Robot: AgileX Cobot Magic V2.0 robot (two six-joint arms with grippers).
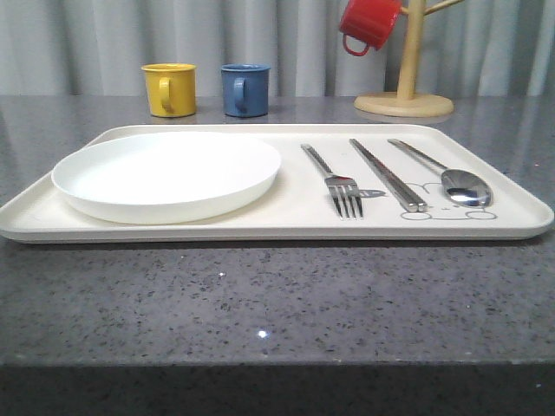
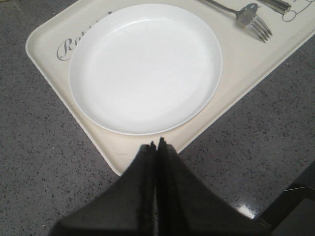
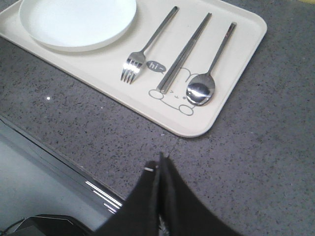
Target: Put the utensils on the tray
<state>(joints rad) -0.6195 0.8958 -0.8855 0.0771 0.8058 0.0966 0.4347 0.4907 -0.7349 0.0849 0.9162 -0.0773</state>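
Observation:
The cream tray (image 1: 295,221) lies across the grey counter. On its right half rest the utensils side by side: a fork (image 1: 336,184), a pair of chopsticks (image 1: 387,174) and a spoon (image 1: 451,178), also seen as fork (image 3: 142,51), chopsticks (image 3: 183,53) and spoon (image 3: 206,78) on the tray (image 3: 236,59). My left gripper (image 2: 156,145) is shut and empty, hovering over the tray's near corner (image 2: 123,155). My right gripper (image 3: 160,164) is shut and empty above bare counter, short of the tray's edge.
A round white plate (image 1: 165,173) fills the tray's left half. Behind the tray stand a yellow mug (image 1: 169,88) and a blue mug (image 1: 244,89). A wooden mug tree (image 1: 408,78) with a red mug (image 1: 368,23) stands at the back right. The counter's front edge (image 3: 64,162) is near.

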